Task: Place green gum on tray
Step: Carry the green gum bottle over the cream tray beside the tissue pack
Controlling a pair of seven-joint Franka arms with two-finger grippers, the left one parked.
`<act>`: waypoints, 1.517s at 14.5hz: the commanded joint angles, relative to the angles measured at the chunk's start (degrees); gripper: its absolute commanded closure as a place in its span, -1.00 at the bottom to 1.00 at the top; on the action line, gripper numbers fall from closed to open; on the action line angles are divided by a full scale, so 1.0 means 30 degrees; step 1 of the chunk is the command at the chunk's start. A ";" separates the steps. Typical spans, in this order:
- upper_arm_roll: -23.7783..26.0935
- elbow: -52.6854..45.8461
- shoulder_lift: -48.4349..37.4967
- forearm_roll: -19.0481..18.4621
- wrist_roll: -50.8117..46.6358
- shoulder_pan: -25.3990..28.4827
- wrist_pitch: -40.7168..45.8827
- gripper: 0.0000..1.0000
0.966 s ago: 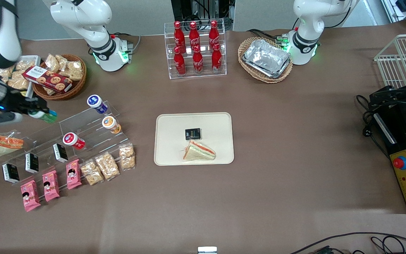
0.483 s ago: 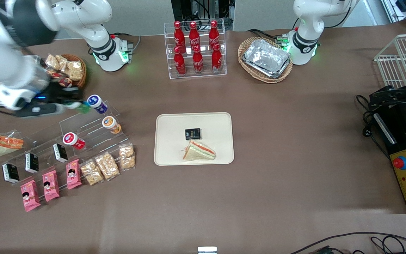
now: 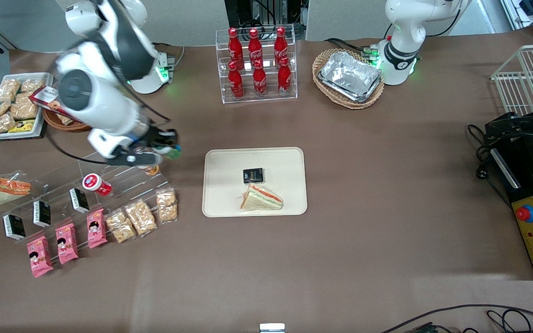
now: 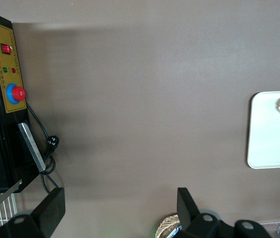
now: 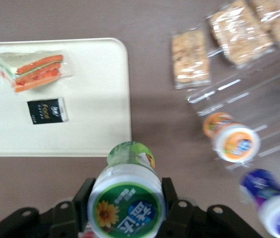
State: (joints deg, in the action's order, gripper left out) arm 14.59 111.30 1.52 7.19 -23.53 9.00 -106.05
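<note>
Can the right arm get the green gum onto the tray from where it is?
Probably yes. The gripper, shut on the green gum, hangs just short of the tray rim, with nothing between. The sandwich and black packet leave the tray's nearer strip bare.

Green gum (image 5: 127, 198): small green canister, white round lid with a green flower label, clamped between the end effector (image 3: 167, 149) fingers, up in the air above the table (image 3: 340, 259) just beside the tray, not over it yet. Tray (image 3: 222, 159): big flat cream rectangle, rounded corners, low rim, flat mid-table, already carrying a wrapped sandwich (image 3: 261, 198) and a small black packet (image 3: 253, 175).
</note>
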 commanded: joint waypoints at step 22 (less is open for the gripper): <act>0.0175 0.3566 0.6992 -0.4417 -0.7743 0.4414 -1.3018 -0.70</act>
State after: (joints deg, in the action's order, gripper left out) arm 15.24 122.86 21.64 -4.12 -44.78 22.15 -143.95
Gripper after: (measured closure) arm 0.396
